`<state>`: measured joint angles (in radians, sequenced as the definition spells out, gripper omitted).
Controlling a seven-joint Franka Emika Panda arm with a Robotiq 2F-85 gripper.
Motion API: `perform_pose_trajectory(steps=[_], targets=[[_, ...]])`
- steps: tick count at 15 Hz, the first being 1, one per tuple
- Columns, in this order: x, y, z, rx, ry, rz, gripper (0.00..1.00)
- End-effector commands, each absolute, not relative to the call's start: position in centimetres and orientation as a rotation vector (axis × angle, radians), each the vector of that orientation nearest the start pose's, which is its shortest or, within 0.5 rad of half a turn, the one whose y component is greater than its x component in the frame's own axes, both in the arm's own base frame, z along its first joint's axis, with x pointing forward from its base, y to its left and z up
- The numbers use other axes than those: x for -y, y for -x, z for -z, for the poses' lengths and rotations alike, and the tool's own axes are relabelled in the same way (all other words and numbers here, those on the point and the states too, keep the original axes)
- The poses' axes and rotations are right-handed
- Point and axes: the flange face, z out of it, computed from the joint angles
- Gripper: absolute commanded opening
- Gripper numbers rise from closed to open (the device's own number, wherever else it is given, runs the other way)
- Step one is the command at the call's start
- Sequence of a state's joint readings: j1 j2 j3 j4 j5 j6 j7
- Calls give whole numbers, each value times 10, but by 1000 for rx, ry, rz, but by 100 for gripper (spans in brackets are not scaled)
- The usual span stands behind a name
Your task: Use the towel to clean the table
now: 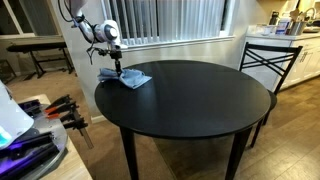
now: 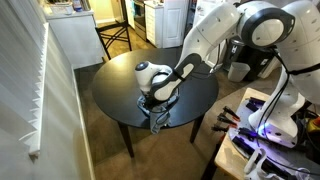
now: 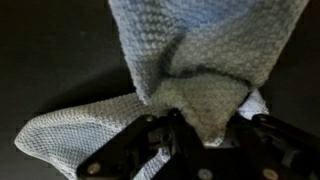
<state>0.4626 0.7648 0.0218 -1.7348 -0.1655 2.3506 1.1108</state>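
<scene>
A light blue-grey knitted towel (image 1: 127,77) lies bunched on the round black table (image 1: 190,95), near its edge by the robot. My gripper (image 1: 117,66) stands straight down on the towel and is shut on a fold of it. In an exterior view the gripper (image 2: 157,103) presses at the table's near edge and part of the towel (image 2: 160,120) hangs over the rim. In the wrist view the towel (image 3: 200,60) fills part of the frame and a bunch of it sits between the fingers of my gripper (image 3: 205,125).
A black metal chair (image 1: 268,62) stands at the table's far side. A white counter (image 1: 300,45) with kitchen items is behind it. Clamps and tools (image 1: 65,110) lie on a bench beside the table. A window with blinds (image 1: 160,18) runs along the wall.
</scene>
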Motion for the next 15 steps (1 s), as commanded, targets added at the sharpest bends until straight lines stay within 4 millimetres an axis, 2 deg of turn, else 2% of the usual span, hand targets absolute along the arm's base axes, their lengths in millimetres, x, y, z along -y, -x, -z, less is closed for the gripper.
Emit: perform_pose_trajectory(steps=[1, 5, 7, 9, 11, 13, 15], targets=[[-305, -623, -110, -522, 3296, -29, 8], [-290, -679, -115, -453, 3288, 79, 8], [-270, -710, -122, -503, 3274, 174, 8], [-238, -740, -131, -596, 3250, 287, 8], [-195, -763, -142, -718, 3228, 388, 8], [-146, -778, -152, -865, 3210, 467, 8], [-90, -780, -162, -1058, 3168, 510, 8]])
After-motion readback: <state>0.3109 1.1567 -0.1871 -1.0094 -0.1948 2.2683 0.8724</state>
